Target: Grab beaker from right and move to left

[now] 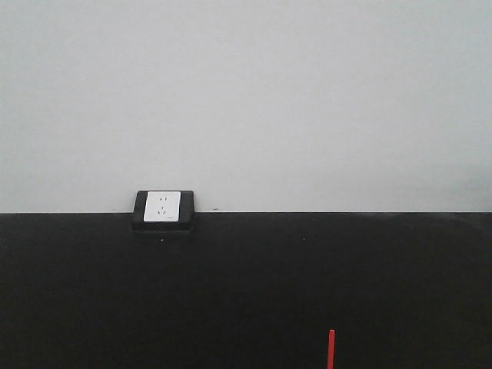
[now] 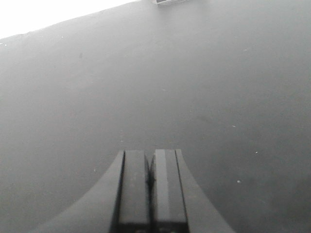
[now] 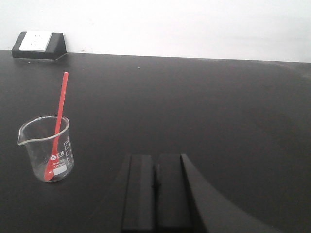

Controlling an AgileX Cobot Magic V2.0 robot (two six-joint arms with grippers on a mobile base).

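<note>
- Right jaws: pressed together with nothing between them, held low over the table (image 3: 209, 107) and pointing level across it.
- Left jaws: likewise closed flat against each other, gripping nothing, above the dark table.
- The beaker (image 3: 47, 148) stands upright on the table ahead and to the left of the right jaws, well apart from them, with a red spoon (image 3: 59, 116) leaning inside.
- By my reading, nothing is done yet: opening, reaching, gripping and carrying it left all remain.
- Farthest back, a socket (image 3: 38, 42) sits against the wall (image 3: 194, 24).

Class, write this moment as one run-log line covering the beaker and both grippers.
beaker: upright, not held, red rod inside | left gripper: shut, empty | right gripper: shut, empty
</note>
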